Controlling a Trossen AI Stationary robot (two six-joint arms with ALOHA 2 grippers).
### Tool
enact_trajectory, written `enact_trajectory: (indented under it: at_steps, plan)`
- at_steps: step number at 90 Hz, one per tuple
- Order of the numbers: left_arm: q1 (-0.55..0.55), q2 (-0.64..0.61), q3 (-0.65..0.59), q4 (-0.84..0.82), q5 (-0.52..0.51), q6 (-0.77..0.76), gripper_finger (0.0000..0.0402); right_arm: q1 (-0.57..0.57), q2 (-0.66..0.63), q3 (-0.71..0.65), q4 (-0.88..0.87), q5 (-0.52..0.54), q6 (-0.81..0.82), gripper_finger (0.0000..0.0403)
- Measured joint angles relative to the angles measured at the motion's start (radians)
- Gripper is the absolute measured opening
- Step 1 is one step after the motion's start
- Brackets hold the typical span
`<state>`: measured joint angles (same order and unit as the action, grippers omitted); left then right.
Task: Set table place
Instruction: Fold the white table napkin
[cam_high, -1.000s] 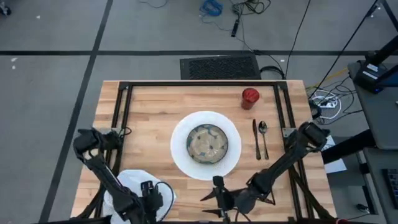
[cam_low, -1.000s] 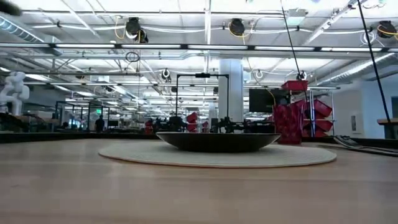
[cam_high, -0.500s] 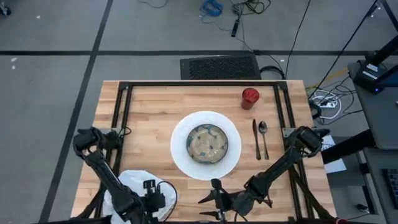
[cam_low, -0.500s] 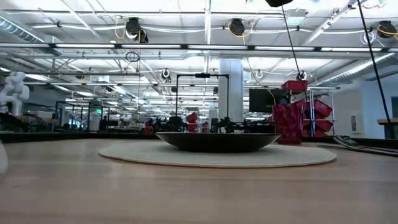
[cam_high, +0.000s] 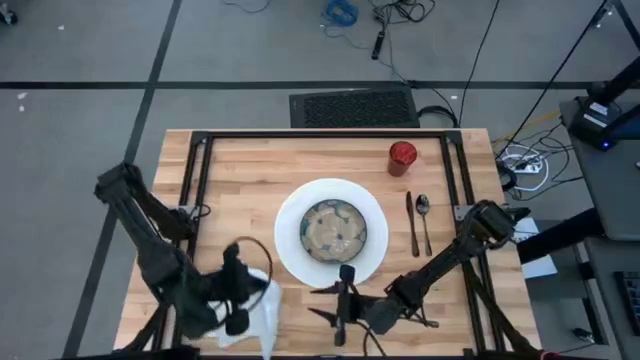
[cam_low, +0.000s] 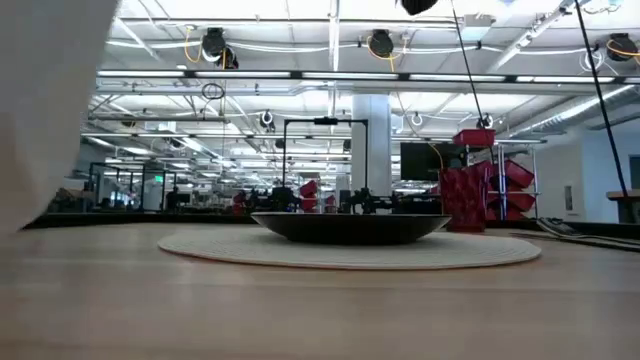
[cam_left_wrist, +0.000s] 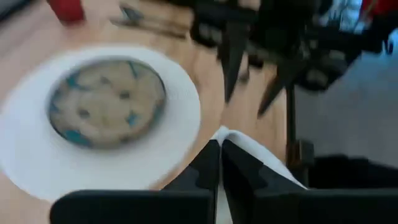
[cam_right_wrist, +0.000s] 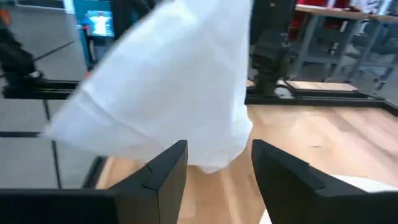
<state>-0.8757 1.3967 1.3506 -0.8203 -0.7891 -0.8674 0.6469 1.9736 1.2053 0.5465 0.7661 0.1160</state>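
Holding the napkin near the placemat

Gripping the white napkin (cam_high: 255, 318), the left tool (cam_high: 236, 303) hangs over the counter (cam_high: 240, 170) (its near left part), fingers pinched on the cloth. The right tool (cam_high: 340, 315), fingers spread and empty, sits beside it. A speckled bowl (cam_high: 333, 229) rests on the white placemat (cam_high: 290, 250).

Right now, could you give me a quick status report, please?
Left claw shut on napkin, lifted beside placemat. Right claw open, facing the napkin. No fork seen.
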Motion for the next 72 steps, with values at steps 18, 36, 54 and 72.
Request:
enact_trajectory:
  at_steps: [18,36,54,72]
  plan:
    - [0.067,-0.088,0.000,0.001,-0.110,0.120,0.0000,-0.028,0.000,0.000,0.010,-0.004,-0.045,0.0166]
    - [0.177,-0.117,0.000,0.000,-0.171,0.222,0.0000,-0.050,-0.006,0.000,0.011,0.163,-0.162,0.0166]
    - [0.285,-0.116,-0.001,0.000,-0.173,0.308,0.0000,-0.052,-0.071,0.000,0.003,0.260,-0.284,0.0166]
    - [0.374,-0.119,-0.001,0.014,-0.185,0.398,0.0000,-0.089,-0.076,0.000,-0.004,0.263,-0.318,0.0166]
